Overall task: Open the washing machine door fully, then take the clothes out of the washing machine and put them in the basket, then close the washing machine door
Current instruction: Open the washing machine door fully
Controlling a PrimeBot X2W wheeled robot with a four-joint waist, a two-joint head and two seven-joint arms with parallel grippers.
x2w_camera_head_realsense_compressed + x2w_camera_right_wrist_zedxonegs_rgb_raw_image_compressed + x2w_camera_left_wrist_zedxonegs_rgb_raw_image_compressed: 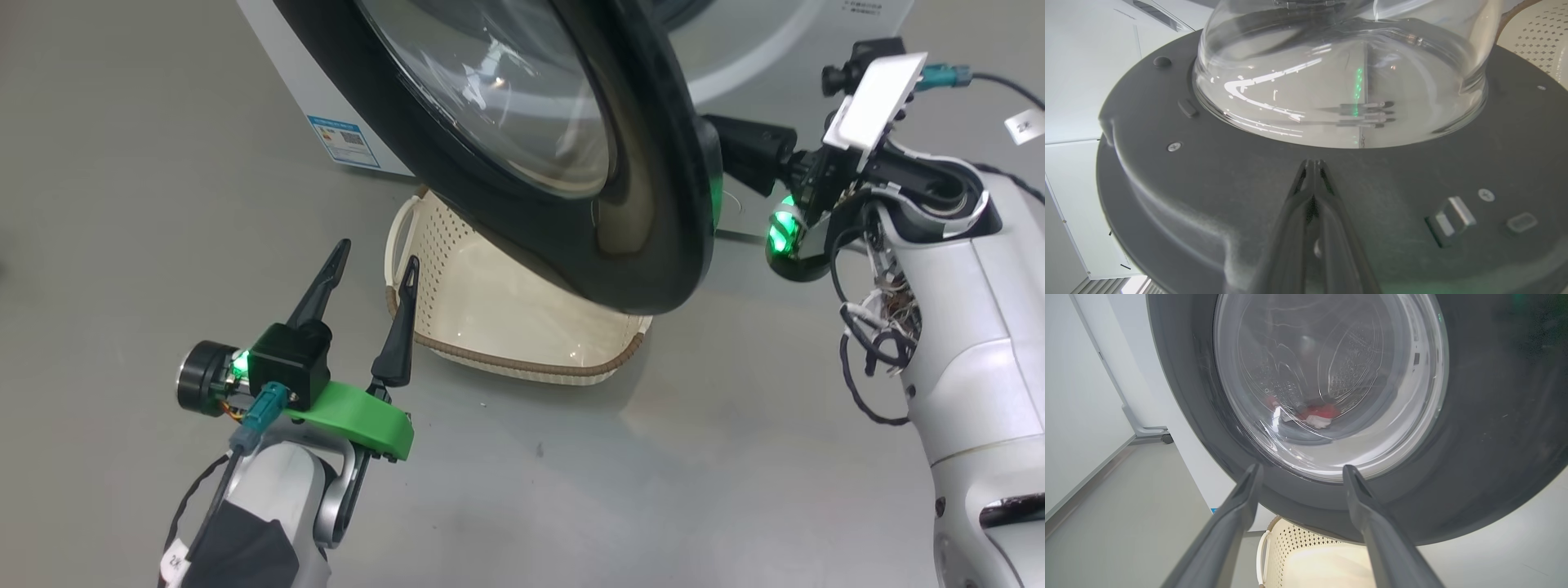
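The washing machine door (pixel 653 163) stands partly swung out from the white washing machine (pixel 277 73), its black rim hanging over the cream basket (pixel 506 286) on the floor. My left gripper (pixel 378 252) is open and holds nothing, just left of the basket and below the door. In the left wrist view its fingers (pixel 1237 522) point at the door's outer glass (pixel 1331 375), and the red clothes (pixel 1321 412) show through it in the drum. My right gripper (pixel 1312 163) is shut, its tips against the door's dark inner face (pixel 1208 196) below the glass bowl (pixel 1339 81).
A blue label (pixel 347 140) marks the machine's lower front. The door's latch (pixel 1453 214) sits right of my right fingers. A wheeled stand foot (pixel 1153 433) rests by the white wall. Bare grey floor (pixel 122 204) spreads to the left and in front of the basket.
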